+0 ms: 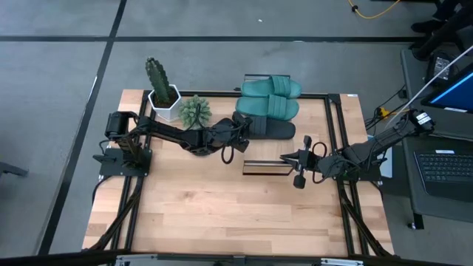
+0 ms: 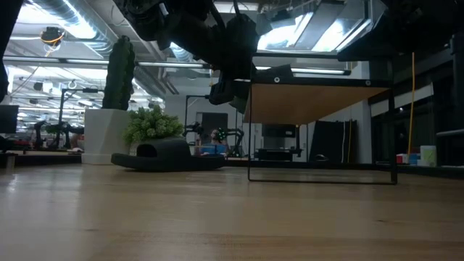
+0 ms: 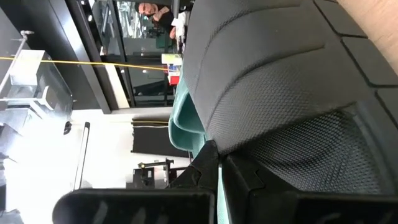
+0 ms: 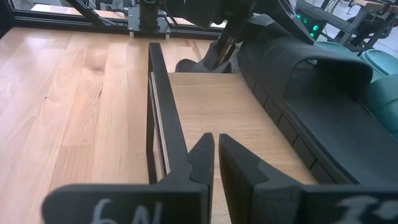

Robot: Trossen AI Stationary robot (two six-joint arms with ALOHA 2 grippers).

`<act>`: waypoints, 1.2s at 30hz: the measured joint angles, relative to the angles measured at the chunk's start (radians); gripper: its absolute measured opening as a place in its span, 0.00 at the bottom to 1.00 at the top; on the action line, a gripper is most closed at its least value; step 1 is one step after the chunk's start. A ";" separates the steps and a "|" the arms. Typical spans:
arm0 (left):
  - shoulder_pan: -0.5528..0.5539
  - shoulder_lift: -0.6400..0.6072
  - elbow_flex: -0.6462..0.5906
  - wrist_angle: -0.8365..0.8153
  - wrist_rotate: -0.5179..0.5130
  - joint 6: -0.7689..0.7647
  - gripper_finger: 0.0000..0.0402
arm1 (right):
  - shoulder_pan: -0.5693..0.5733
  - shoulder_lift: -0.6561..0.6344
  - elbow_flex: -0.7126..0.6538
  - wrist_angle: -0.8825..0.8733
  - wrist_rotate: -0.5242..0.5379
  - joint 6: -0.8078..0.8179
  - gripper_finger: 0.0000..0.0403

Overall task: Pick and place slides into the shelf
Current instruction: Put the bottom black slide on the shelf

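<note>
A black slide is in my left gripper, across the middle of the shelf. The shelf's wood top fills the middle of the right wrist view. Two teal slides lie side by side on the shelf just beyond. A second black slide rests sole-down on the table, left of the shelf. My right gripper is shut, with only a sliver between its fingers, over the shelf's right end. My left gripper pinches the black slide at its left end, by the strap, coming level from the table's left. The slide lies lengthwise away from the fingers; whether its sole rests on the shelf top or hangs just above it, I cannot tell. My right gripper may or may not touch the shelf's right end: I cannot tell.
A cactus in a white pot and a small green plant stand at the far left of the table. A black frame rail runs along the right side. The near half of the tabletop is bare wood.
</note>
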 joint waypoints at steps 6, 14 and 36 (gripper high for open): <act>0.001 0.000 0.000 0.000 -0.006 0.000 0.00 | 0.000 0.000 0.000 -0.006 0.000 0.000 0.07; 0.001 -0.001 0.000 -0.019 -0.026 -0.011 0.00 | 0.000 0.000 0.000 -0.011 0.000 0.000 0.07; 0.026 -0.104 0.001 -0.141 0.094 -0.185 0.00 | 0.000 0.000 0.000 -0.012 0.000 0.011 0.07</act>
